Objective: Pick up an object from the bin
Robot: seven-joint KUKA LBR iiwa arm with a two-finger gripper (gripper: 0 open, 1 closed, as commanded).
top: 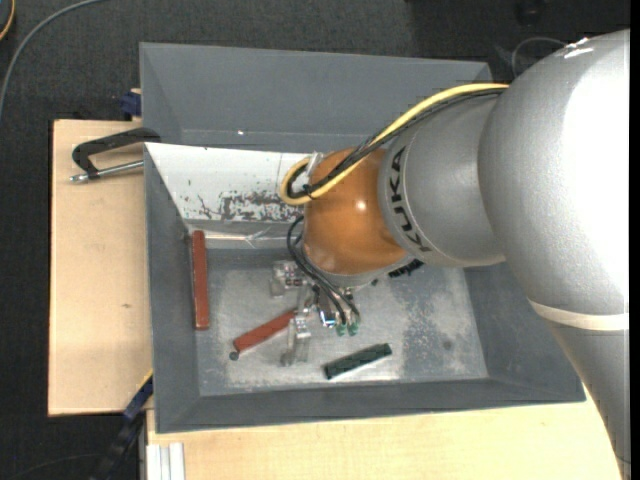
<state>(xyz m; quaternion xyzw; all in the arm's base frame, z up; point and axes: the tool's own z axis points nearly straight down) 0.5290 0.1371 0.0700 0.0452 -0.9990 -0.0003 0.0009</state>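
Stick (262,335), red, on bin (166,298) floor; upper-right end at jaws; clenched or released, cannot tell.

The metal bin (300,98) is matt and scuffed, the orange cover (345,226) glossy

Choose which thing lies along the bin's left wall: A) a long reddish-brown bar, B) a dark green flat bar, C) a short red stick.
A: the long reddish-brown bar lies lengthwise beside the left wall; the dark green bar lies by the wall at the view's bottom, and the red stick lies slanted beside the tool.
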